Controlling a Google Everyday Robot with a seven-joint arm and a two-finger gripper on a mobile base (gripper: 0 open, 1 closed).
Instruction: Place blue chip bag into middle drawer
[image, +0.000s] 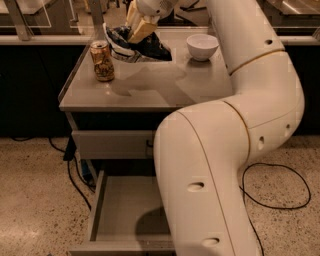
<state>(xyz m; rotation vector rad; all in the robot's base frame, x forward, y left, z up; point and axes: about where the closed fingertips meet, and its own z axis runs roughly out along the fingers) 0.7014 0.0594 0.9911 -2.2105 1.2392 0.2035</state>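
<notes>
The blue chip bag (137, 46), dark navy with white edges, hangs lifted above the cabinet top, clear of the surface. My gripper (138, 29) is shut on its upper part, near the back left of the top. The middle drawer (127, 212) stands pulled open low in front of the cabinet, grey and bare inside; my arm hides its right side.
A tan drink can (102, 60) stands on the cabinet top (150, 87) at the left. A white bowl (202, 46) sits at the back right. The closed top drawer front (110, 144) lies under the top. Black cables run on the floor on both sides.
</notes>
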